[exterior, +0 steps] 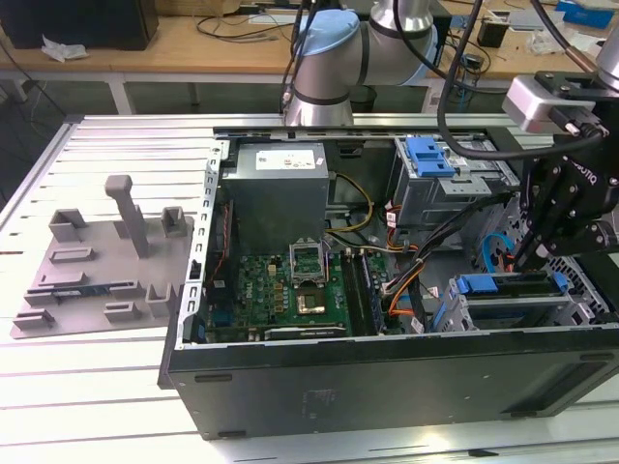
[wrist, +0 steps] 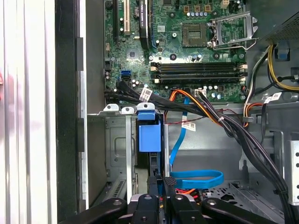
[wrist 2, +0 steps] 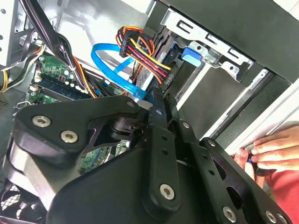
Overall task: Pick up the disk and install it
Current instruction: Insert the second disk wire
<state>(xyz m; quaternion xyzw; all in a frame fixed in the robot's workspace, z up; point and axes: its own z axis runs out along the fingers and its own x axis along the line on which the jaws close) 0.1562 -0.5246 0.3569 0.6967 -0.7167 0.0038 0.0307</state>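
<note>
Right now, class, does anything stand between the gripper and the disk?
Nothing visible does. In the exterior view the gripper hangs just above the disk, at its blue carrier frame. A blue flat cable loops close beside the gripper, not between them.

You get bright, even light from above. The worktop [exterior: 97, 387] shines white below the computer case [exterior: 387, 387]. Inside the case it is darker. The black arm parts [wrist 2: 140, 186] look big and sharp.
</note>
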